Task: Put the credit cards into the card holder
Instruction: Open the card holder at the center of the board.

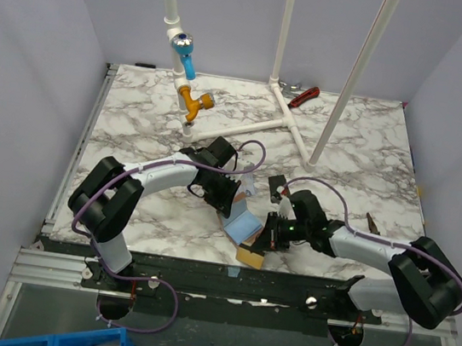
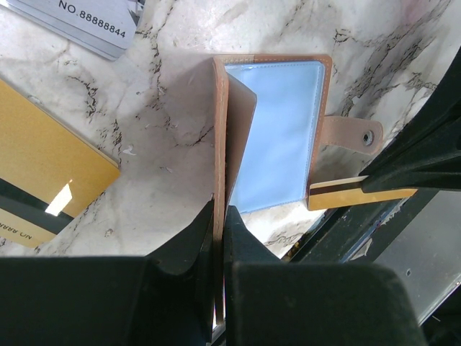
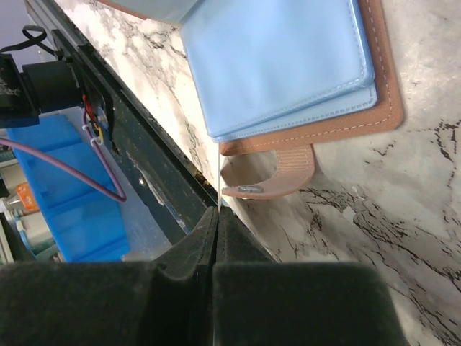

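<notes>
**Two arms at work on a wallet:** On a white marble-patterned counter (image 1: 136, 117), a small tan-brown, leather-like folding card holder (image 2: 277, 130) lies open near the front edge. Its clear, pale-blue plastic sleeves face up and its snap tab (image 2: 353, 134) sticks out to one side. The left gripper (image 2: 220, 216) pinches one tan cover flap, which stands upright beside the sleeves. The right gripper (image 3: 217, 216) is pressed together on a thin plastic gold card (image 2: 337, 193) with a dark stripe. The card's free end is at the corner of the sleeves, just beside the tab; whether it has entered a sleeve cannot be told. A second gold card (image 2: 43, 173) with a dark stripe and a silvery-grey card (image 2: 79, 21) bearing a number lie flat on the counter, apart from the card holder.
</notes>
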Controlling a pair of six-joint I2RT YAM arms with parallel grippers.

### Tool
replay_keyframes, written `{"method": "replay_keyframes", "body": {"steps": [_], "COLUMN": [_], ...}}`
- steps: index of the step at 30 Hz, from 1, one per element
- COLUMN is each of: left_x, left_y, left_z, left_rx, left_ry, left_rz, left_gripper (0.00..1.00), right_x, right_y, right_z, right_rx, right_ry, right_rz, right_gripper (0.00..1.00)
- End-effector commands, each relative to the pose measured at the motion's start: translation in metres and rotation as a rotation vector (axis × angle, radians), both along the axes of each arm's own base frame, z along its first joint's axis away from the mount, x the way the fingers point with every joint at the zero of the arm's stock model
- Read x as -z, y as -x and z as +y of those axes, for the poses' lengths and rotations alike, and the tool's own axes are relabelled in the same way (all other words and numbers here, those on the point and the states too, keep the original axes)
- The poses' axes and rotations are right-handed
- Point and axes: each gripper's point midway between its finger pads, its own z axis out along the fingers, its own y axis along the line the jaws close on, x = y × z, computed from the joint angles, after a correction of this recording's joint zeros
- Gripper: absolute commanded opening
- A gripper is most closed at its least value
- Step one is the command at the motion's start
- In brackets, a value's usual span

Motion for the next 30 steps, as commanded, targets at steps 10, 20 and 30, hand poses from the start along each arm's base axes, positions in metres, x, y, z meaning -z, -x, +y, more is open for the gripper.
{"method": "replay_keyframes", "body": {"steps": [10,20,30], "left_x": [-0.010,-0.012,-0.013], "left_y": [0.003,0.004,0.005], "left_z": [-0.004,-0.004,-0.005], "left_rx": [0.022,0.025,0.033], "left_ry": [0.044,0.049,0.051], "left_rz": [-0.012,-0.010,-0.021], "left_gripper": [0.04,0.04,0.03], "right_x": [0.000,-0.002,-0.001], "right_y": [-0.008,-0.018,-0.014], "right_z": [0.005,0.010,0.011], "right_rx": [0.005,0.022,0.016], "right_ry": [-0.005,-0.003,-0.016], "right_rz": [-0.014,-0.030,-0.009], "right_gripper": [0.01,0.01,0.01]}}
